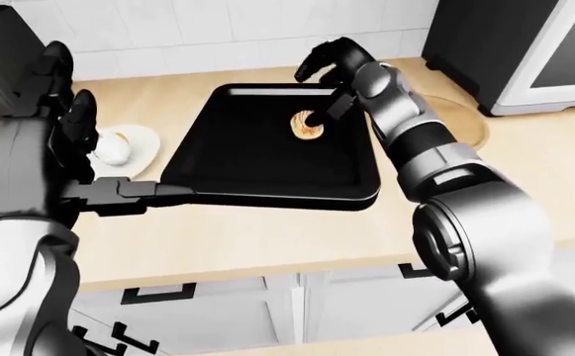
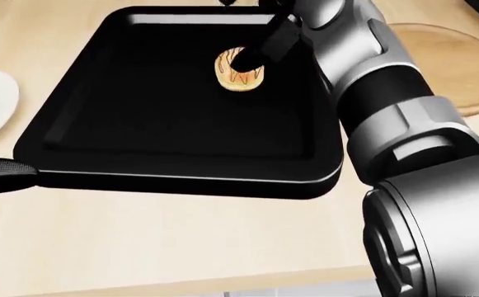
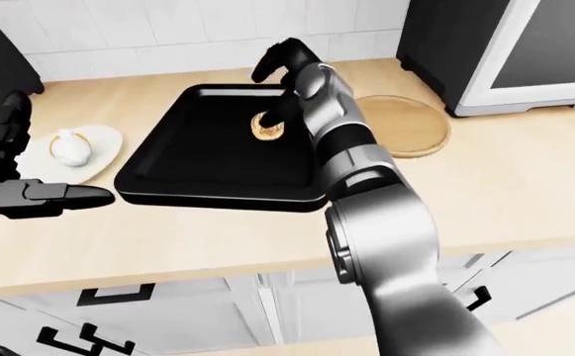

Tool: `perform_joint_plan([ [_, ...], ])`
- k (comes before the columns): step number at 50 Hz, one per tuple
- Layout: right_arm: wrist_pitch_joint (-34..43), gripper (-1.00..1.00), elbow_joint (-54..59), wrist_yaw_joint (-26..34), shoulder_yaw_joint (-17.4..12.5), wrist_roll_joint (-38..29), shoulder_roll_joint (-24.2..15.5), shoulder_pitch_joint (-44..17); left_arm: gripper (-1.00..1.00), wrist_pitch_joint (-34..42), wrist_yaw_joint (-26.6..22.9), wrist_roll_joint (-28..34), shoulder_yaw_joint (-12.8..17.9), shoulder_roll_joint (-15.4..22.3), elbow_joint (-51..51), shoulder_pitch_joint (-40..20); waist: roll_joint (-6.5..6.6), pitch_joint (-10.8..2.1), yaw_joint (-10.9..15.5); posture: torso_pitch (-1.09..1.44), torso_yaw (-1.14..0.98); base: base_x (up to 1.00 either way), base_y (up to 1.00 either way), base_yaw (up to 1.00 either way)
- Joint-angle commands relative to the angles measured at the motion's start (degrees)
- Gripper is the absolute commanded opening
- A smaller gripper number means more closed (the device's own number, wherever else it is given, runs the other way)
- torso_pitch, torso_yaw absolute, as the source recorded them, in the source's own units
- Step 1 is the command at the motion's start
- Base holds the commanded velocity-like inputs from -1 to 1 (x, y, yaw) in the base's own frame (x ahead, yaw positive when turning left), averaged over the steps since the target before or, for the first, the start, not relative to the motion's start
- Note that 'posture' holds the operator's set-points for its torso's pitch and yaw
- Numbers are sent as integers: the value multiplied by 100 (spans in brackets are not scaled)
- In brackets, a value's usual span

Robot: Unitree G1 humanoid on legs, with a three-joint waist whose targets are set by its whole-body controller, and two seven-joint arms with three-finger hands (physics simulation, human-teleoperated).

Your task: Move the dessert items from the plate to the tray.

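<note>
A small round golden pastry, streaked with darker drizzle, lies near the top of a glossy black rectangular tray on a pale wooden counter. The right hand hovers with fingers spread, one fingertip hiding part of the pastry. A white domed dessert sits on a white plate. The left hand stands open, partly cut off.

The tray is glossy black. On it lies a tan pastry with darker brown stripes. At the left of the right-eye view, a white plate carries a cream-white dessert. The bench is pale wood; a round board is honey-brown. The fingers are black, the arm silver-grey.
</note>
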Motion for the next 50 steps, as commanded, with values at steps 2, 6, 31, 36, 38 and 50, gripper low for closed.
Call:
perform_joint_plan([
  [2, -119, 100, -266, -8, -21, 5, -66, -277, 100, -138, 19, -4, 95, 89, -105, -132, 22, -170, -4, 0, 0, 0, 0, 0],
  [6, -63, 100, -273, 177, 21, -55, -74, -221, 100, -93, 23, -47, 142, 256, 211, -389, 24, -164, -5, 0, 0, 0, 0, 0],
  [31, 67, 100, -376, -307, -795, 2180, -709, -969, 100, -4743, -406, 2692, -1884, 1804, 9037, -4606, -44, -206, 37, 0, 0, 0, 0, 0],
  [36, 100, 100, -416, -354, -764, 2335, -904, -1049, 100, -5913, -304, 4005, -2097, 2050, 10928, -5401, -107, -227, 28, 0, 0, 0, 0, 0],
  [38, 66, 100, -409, -347, -709, 2343, -888, -1023, 100, -6610, -155, 4554, -2273, 2138, 11530, -5519, -108, -224, 25, 0, 0, 0, 0, 0],
  [50, 19, 100, -429, -334, -623, 2379, -867, -1038, 100, -7660, 214, 6486, -2498, 2228, 12744, -6077, -96, -250, -1, 0, 0, 0, 0, 0],
])
